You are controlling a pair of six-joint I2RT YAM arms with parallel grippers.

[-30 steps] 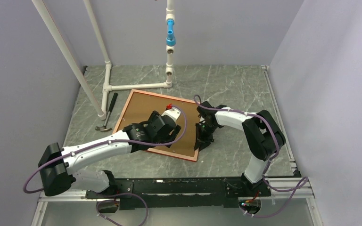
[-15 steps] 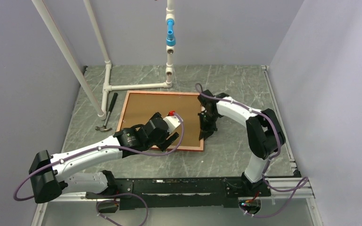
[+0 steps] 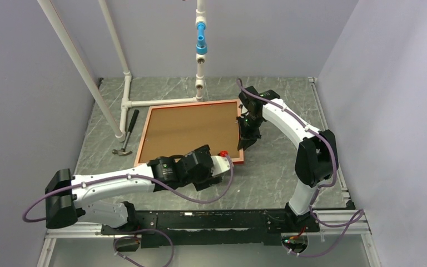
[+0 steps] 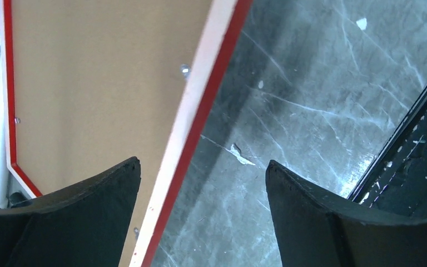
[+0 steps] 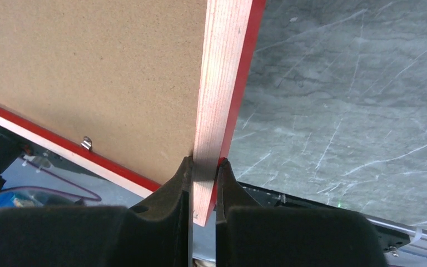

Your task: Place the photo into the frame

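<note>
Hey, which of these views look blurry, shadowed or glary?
Top external: even, soft light, sharp throughout. Left wrist: left end effector fingers blurred up close, the frame casts a dark band on the table. Right wrist: right end effector fingers soft, frame's wood grain crisp.

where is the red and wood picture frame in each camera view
Top external: thin red-and-pale-wood rectangular picture frame sits mid-picture, back up.
Left wrist: its border runs diagonally from top centre to bottom left.
Right wrist: its wooden edge stands upright at centre, pinched by the right fingers.
Shared landmark: brown backing board inside the frame.
</note>
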